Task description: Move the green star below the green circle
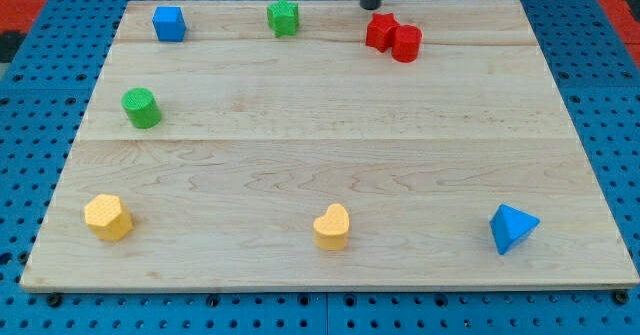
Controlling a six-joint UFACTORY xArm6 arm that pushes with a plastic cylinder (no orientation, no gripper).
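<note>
The green star (284, 18) lies near the board's top edge, left of centre. The green circle (141, 108) stands at the view's left, well below and left of the star. My tip (371, 5) is at the top edge, to the right of the green star and just above the red blocks. It touches no block.
A blue cube (169, 23) sits at top left. Two red blocks (393, 37) sit together at top centre-right. A yellow block (108, 217) is at bottom left, a yellow heart (332, 227) at bottom centre, a blue triangle (512, 227) at bottom right. The wooden board (330, 155) rests on blue pegboard.
</note>
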